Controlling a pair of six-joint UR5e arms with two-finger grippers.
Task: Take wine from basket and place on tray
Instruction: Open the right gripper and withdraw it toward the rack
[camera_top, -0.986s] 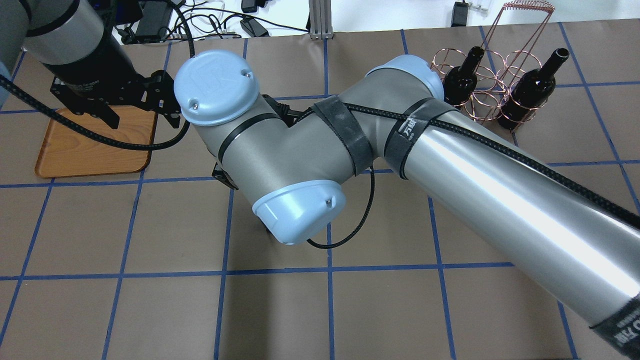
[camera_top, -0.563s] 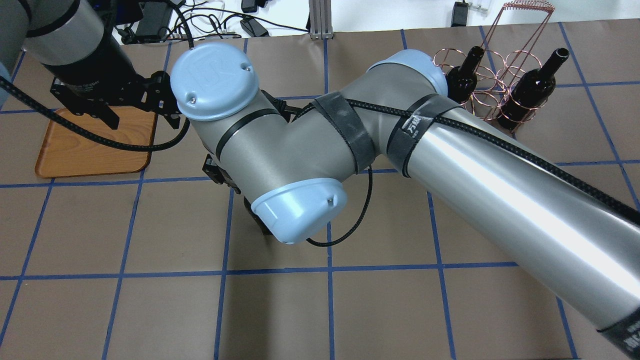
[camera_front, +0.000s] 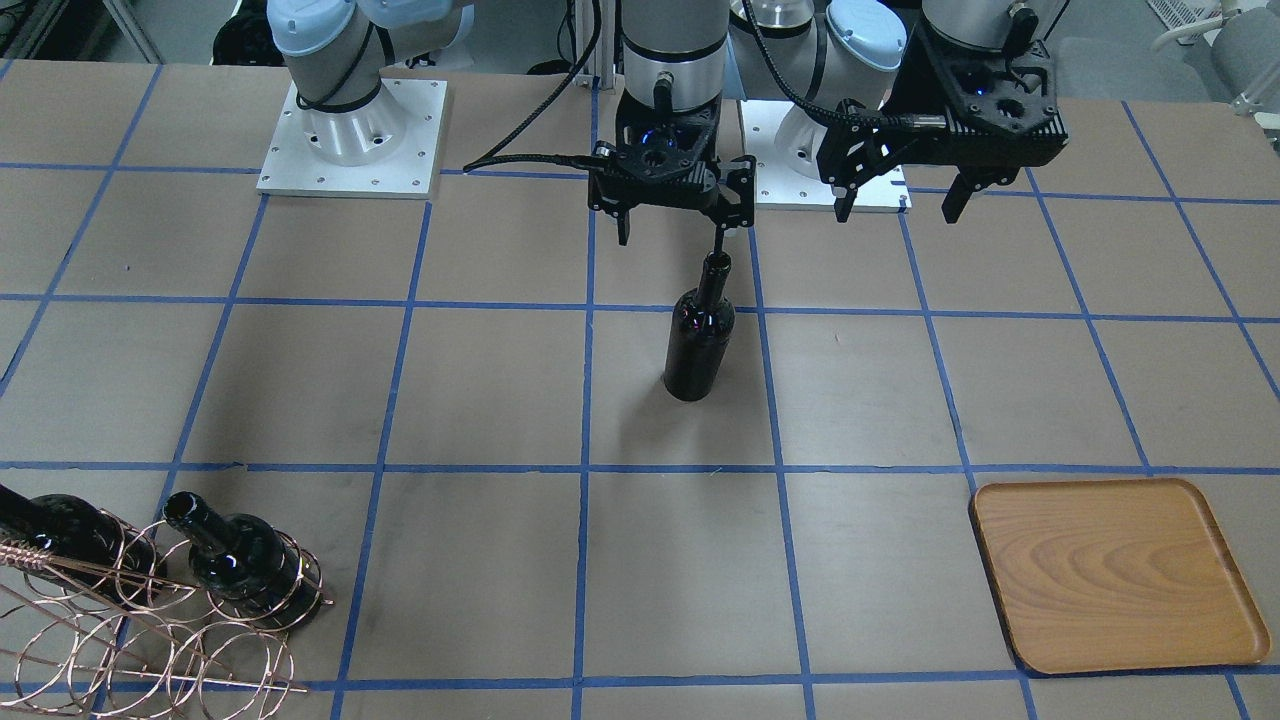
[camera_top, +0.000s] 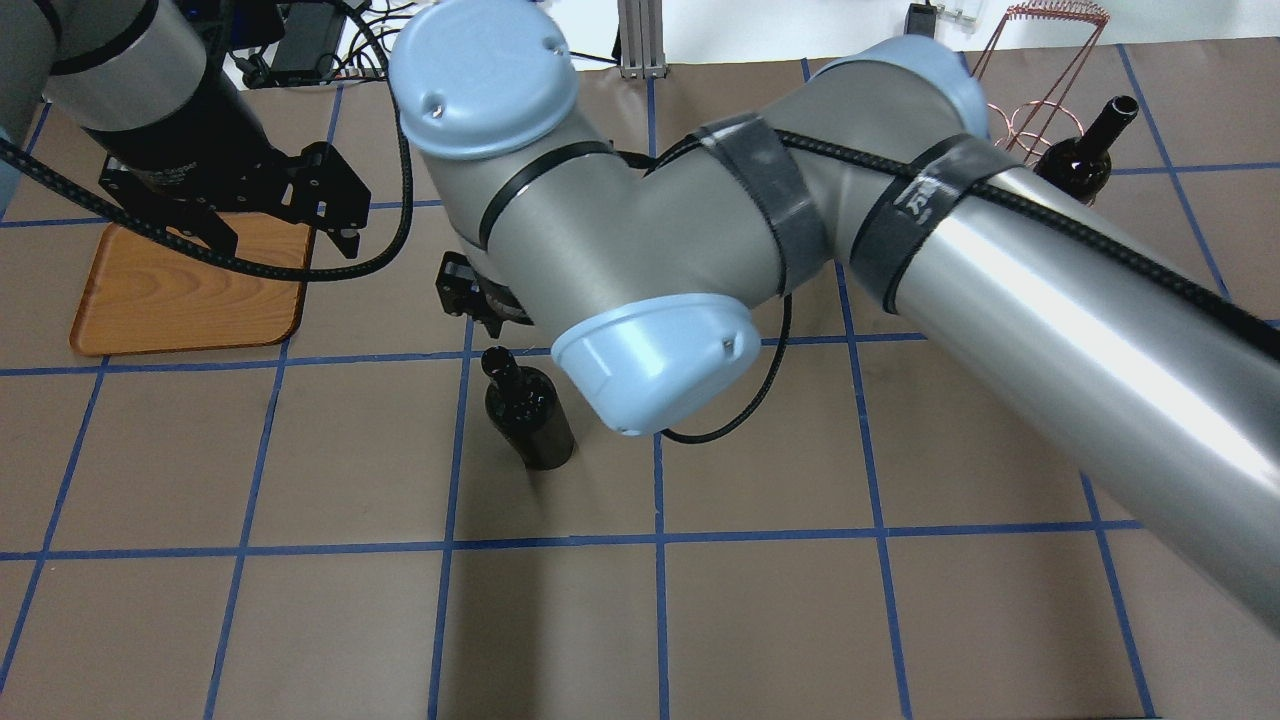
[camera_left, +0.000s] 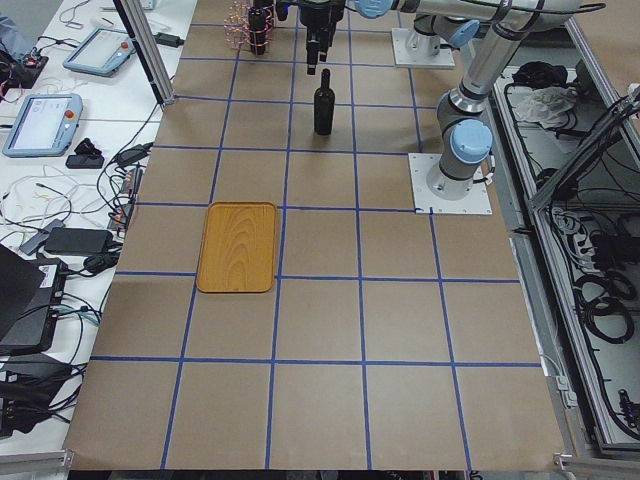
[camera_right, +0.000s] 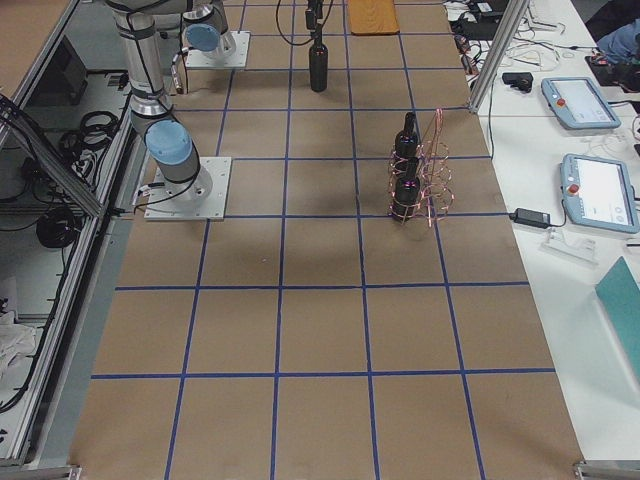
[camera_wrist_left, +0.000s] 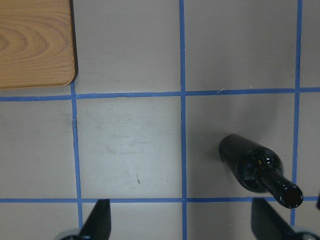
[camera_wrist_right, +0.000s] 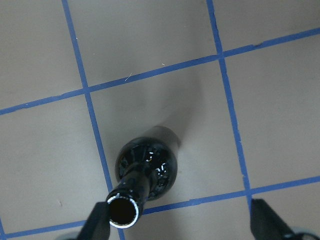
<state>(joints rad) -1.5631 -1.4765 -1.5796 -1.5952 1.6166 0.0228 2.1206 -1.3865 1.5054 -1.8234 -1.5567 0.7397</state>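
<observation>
Right jaws are spread wide above the wine (camera_front: 698, 340), one finger (camera_wrist_right: 99, 224) just beside its lip (camera_wrist_right: 122, 211). Left jaws are spread too, empty. Wine is stood upright mid-surface (camera_front: 480, 380), well apart from the tray (camera_front: 1120, 575). If that finger moves sideways, the lip could be clipped and the wine toppled.
</observation>
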